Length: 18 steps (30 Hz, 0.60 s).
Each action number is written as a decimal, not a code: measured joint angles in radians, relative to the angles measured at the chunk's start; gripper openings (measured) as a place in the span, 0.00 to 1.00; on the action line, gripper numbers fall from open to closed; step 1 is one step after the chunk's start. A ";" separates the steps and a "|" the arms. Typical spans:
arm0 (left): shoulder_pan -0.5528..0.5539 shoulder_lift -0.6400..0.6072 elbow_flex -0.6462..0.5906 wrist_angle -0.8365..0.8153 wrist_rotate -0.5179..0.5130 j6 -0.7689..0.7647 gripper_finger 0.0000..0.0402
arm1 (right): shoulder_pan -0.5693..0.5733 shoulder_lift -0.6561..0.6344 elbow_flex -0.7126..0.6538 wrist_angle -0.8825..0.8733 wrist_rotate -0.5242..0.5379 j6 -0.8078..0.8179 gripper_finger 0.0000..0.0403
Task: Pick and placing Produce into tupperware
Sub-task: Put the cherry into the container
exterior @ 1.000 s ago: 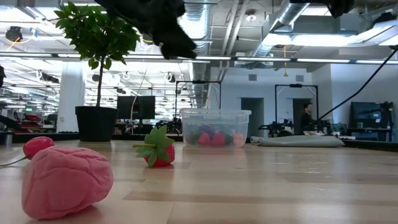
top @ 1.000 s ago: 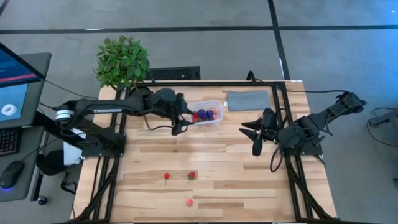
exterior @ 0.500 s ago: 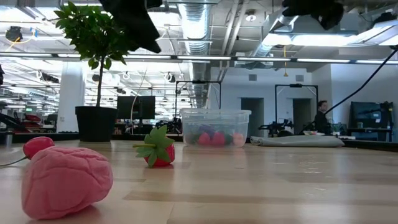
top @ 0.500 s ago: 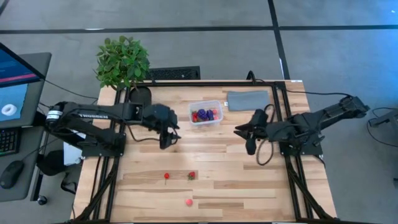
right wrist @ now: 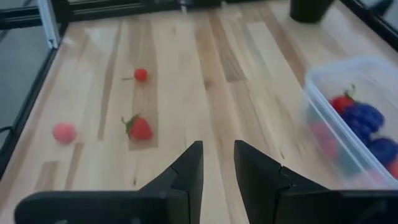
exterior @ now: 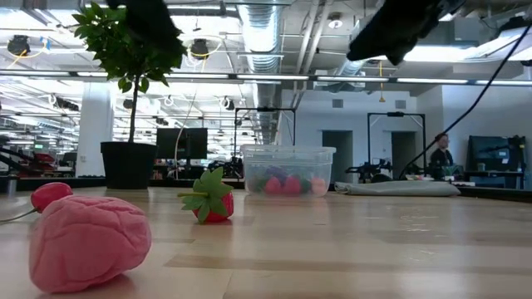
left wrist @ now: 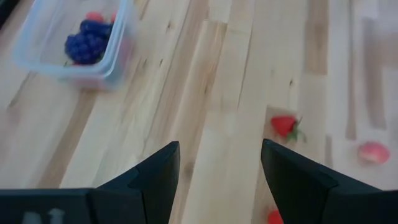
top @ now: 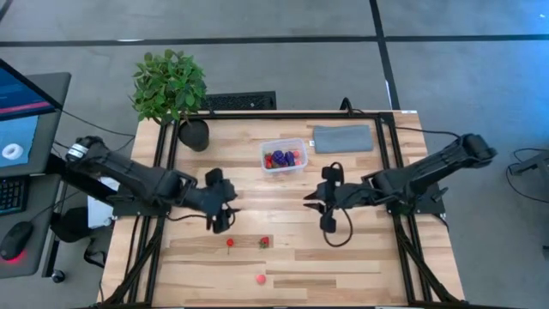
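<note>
With the tupperware (top: pixel 284 157) at the counter's (top: pixel 343 257) twelve o'clock, the left gripper (top: pixel 220 225), jaws apart, may nudge the strawberry (top: pixel 264 242) or cherry (top: pixel 230 243) at six o'clock away, while the right gripper (top: pixel 327 223), jaws partly open, hovers empty at three.

No words, labels, brand marks, numbers or signs can be read anywhere in these views of the counter.
</note>
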 joint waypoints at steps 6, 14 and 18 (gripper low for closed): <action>-0.154 0.000 0.000 -0.117 -0.143 -0.135 0.54 | -0.001 0.059 0.000 0.117 -0.001 -0.009 0.28; -0.413 -0.001 0.000 -0.304 -0.407 -0.471 0.54 | -0.001 0.169 0.000 0.239 -0.141 0.089 0.28; -0.521 -0.001 0.000 -0.412 -0.506 -0.685 0.54 | 0.008 0.207 0.014 0.263 -0.146 0.126 0.28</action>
